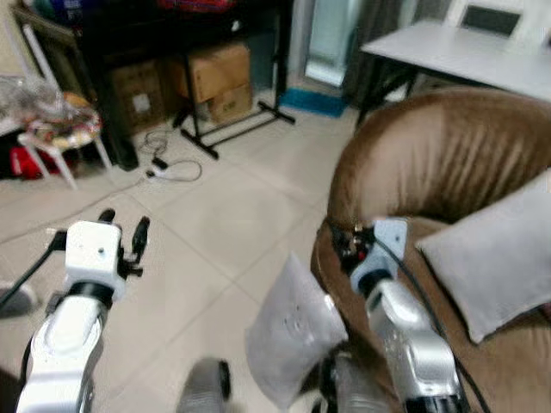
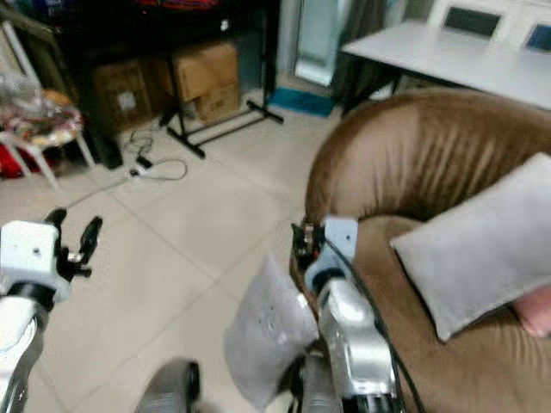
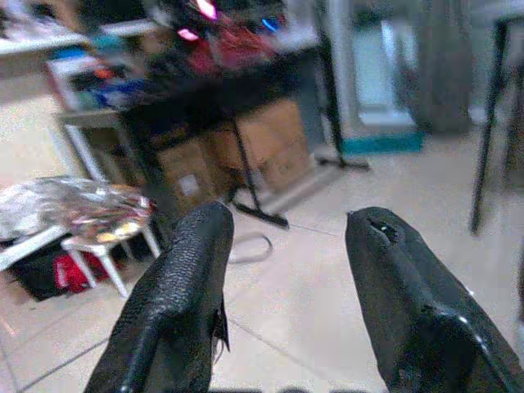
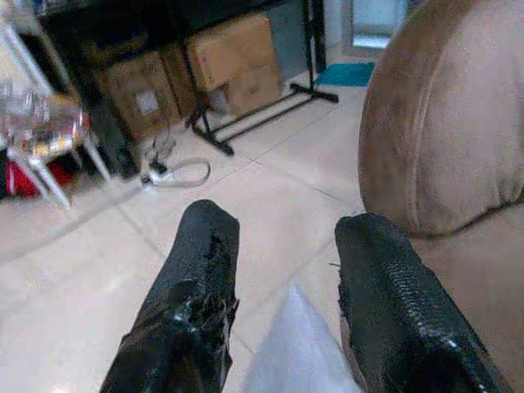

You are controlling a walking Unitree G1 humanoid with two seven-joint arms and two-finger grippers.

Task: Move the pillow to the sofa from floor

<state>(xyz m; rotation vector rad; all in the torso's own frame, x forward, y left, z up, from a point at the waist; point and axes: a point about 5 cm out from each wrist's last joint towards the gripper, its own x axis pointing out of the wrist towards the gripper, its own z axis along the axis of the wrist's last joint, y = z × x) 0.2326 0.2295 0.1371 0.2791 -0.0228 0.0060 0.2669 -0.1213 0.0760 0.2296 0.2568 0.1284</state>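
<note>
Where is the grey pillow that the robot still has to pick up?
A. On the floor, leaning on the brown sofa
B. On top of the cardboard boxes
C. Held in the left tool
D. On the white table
A: the grey pillow stands on the tiled floor against the brown sofa, and both tools are open and hold nothing.

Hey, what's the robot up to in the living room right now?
The robot is standing by the brown sofa, working on a grey pillow that leans on the tiled floor against the sofa's front. Its right end effector is open, fingers apart just above the pillow's top corner, not gripping it yet. The left end effector is open too, held out over bare floor. A second grey pillow already lies on the sofa seat.
</note>
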